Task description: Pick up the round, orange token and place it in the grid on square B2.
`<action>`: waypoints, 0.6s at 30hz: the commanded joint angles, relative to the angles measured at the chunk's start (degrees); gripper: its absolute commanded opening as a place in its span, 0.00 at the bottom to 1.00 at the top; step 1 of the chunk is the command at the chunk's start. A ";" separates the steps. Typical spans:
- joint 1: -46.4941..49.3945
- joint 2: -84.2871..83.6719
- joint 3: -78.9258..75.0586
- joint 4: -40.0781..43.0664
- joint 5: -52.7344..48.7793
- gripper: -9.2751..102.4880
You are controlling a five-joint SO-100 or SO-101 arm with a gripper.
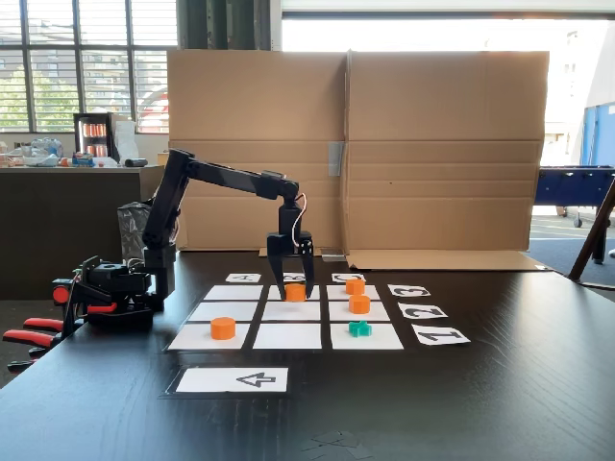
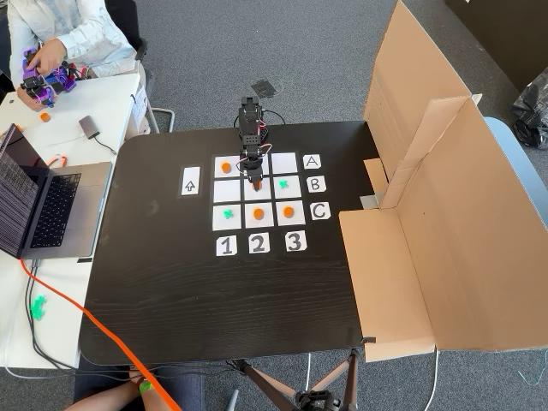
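Observation:
My gripper [image 1: 291,283] [image 2: 255,181] hangs over the middle of the grid [image 1: 287,335] [image 2: 227,190], shut on a round orange token [image 1: 295,292] [image 2: 255,183]. The token sits low between the fingertips, just above square B2 [image 1: 291,313] [image 2: 260,196], and looks slightly clear of the paper. Three more orange tokens lie on the grid: one on A1 [image 1: 223,327] [image 2: 226,167], one on C2 [image 1: 359,304] [image 2: 258,213] and one on C3 [image 1: 355,285] [image 2: 288,211].
Green cross tokens lie on C1 [image 1: 359,328] [image 2: 227,214] and B3 [image 2: 282,184]. The arrow card [image 1: 233,379] [image 2: 190,181] lies beside column 1. A cardboard wall [image 1: 384,144] [image 2: 445,214] bounds the table's far side. A second arm with red handles [image 1: 96,293] and a laptop [image 2: 43,205] stand alongside.

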 commanded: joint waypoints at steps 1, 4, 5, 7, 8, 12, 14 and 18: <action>-0.70 -0.44 -1.58 -0.70 0.79 0.08; -0.70 -1.85 -1.32 -1.58 0.79 0.08; -0.70 -2.29 -1.23 -1.85 0.79 0.08; -0.70 -2.90 -1.14 -2.02 0.79 0.08; -0.62 -3.16 -1.14 -2.02 0.79 0.08; -0.53 -3.60 -1.05 -2.55 0.79 0.08; -0.35 -3.69 -0.79 -2.46 0.88 0.12; 0.35 -2.46 1.23 -1.85 1.85 0.36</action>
